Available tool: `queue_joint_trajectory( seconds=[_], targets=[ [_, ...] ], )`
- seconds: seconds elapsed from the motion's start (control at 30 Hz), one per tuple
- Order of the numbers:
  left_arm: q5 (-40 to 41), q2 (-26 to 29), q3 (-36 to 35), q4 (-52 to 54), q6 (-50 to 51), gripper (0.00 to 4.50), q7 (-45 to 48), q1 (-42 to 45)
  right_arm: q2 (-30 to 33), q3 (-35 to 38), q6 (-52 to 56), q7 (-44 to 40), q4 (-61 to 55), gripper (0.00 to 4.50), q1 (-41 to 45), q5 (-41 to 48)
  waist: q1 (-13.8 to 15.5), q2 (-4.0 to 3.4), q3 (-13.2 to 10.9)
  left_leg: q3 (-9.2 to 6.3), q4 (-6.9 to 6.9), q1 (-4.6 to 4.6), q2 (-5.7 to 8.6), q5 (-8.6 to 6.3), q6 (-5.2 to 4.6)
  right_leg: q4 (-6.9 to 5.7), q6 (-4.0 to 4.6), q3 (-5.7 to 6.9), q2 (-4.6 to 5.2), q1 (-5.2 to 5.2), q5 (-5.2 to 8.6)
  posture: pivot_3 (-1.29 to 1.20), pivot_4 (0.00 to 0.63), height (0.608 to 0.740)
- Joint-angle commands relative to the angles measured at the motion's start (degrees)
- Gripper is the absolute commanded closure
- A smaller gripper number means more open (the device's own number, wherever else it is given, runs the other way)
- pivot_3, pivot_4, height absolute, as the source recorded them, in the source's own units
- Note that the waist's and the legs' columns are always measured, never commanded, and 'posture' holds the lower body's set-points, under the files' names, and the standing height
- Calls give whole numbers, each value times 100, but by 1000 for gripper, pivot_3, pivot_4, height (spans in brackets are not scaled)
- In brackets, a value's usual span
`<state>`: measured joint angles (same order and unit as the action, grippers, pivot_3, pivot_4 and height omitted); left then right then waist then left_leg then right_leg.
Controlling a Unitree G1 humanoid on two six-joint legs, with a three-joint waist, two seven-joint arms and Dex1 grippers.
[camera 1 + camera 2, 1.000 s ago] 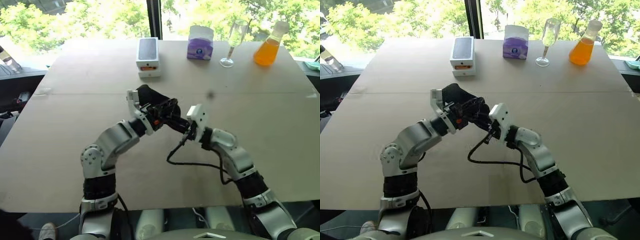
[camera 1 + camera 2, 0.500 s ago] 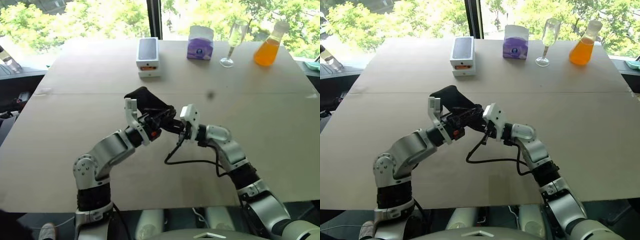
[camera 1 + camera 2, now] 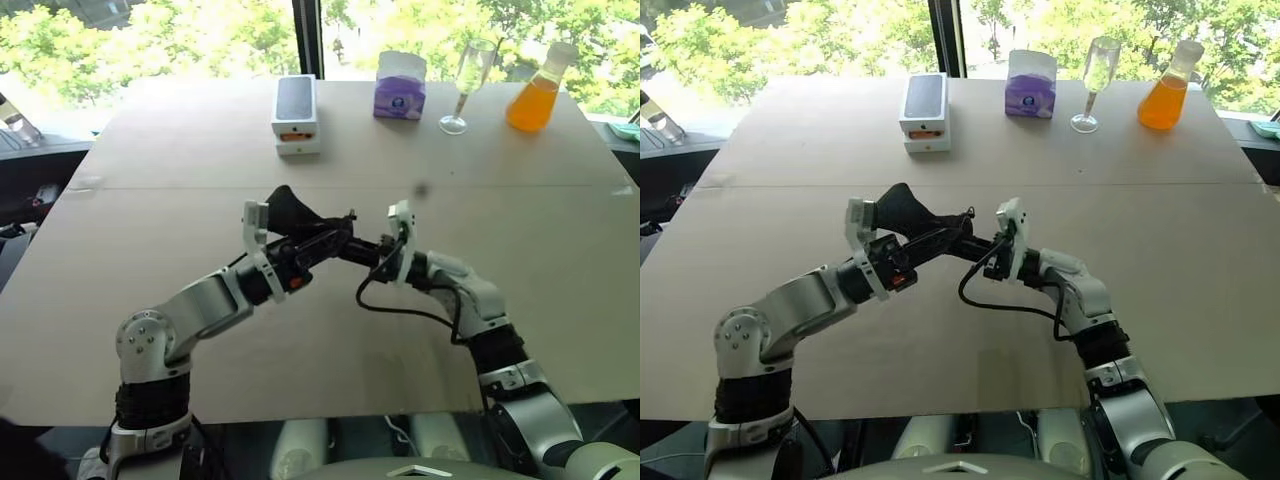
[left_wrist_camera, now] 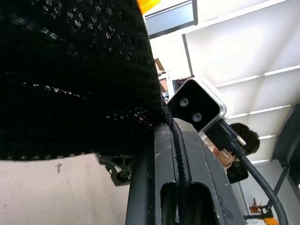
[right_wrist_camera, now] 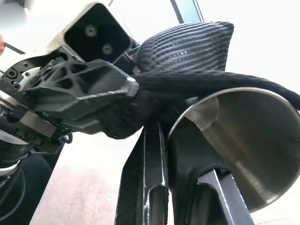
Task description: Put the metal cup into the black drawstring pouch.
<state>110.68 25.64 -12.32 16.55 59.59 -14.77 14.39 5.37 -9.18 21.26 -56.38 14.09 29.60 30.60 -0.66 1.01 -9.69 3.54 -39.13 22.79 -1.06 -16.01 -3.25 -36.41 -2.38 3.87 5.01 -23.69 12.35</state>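
The black drawstring pouch [image 3: 291, 211] hangs above the middle of the table, between my two grippers. My left gripper [image 3: 343, 238] is shut on the pouch's mouth, and its cord [image 4: 178, 154] runs between the fingers. My right gripper [image 3: 372, 250] meets it from the right and is shut on the pouch's edge. The metal cup [image 5: 243, 150] shows in the right wrist view, its shiny open mouth facing the camera, with pouch fabric [image 5: 187, 47] wrapped around and over its rim. The cup's rim lies right at the right gripper's pinch. In the head views the pouch and grippers hide the cup.
Along the table's far edge stand a white phone box [image 3: 297, 113], a purple tissue box [image 3: 401, 85], a clear stemmed glass [image 3: 468, 85] and an orange flask [image 3: 537, 90]. A black cable [image 3: 400, 308] loops from my right wrist above the table.
My left hand has drawn back toward me and to the left, taking the pouch along. My right wrist has rolled, turning its camera upward. Both grips have held.
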Motion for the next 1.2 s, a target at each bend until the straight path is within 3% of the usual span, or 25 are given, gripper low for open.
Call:
queue_joint_trajectory(
  seconds=[0.03, 0.2, 0.43, 0.67, 0.97, 1.2],
  targets=[
    [232, 195, 136, 223, 268, 4500, 563, 7, 2, 156, -74, 371, 202, 4405, 89, -260, -2, -1, 0, 0, 0, 0, 0, 0, 0, 0, 0, 0, 0, 0, 0, 0, 150, 740],
    [232, 205, 482, 335, 125, 4500, 428, 74, -196, -10, -64, 628, -83, 4405, 69, -486, -1, -3, -2, 0, 1, 1, 1, 0, 0, 0, 0, -2, 1, -2, 0, 0, 150, 740],
    [232, -197, 741, 282, -122, 4500, -58, 99, -627, -356, -68, 986, -878, 4405, 113, -630, -1, -5, -3, 0, 2, 2, 0, -1, 1, 0, 0, -1, 4, -3, 0, 0, 150, 740],
    [232, -996, 571, 133, -375, 4500, -662, 425, -635, -1077, -1942, 744, -525, 4405, 288, -1898, 2, -2, -4, 1, 2, 2, 5, 0, 1, 3, -2, -4, 3, -3, -1, 0, 150, 740],
    [232, -1802, -16, 47, -598, 4500, -1523, 653, -351, -1346, -3139, 277, -7, 4405, 505, -2530, 4, 0, -5, 0, 1, 2, 3, 0, 0, 3, -2, -1, 0, 0, -1, 0, 150, 740],
    [232, -2135, 89, -256, -807, 4500, -2525, 1057, -6, -1752, -3884, 87, 556, 4405, 628, -3315, 22, 1, -5, -1, -2, 2, 4, 0, 0, 7, -3, 0, 0, 4, -1, 0, 150, 740]
  ],
)
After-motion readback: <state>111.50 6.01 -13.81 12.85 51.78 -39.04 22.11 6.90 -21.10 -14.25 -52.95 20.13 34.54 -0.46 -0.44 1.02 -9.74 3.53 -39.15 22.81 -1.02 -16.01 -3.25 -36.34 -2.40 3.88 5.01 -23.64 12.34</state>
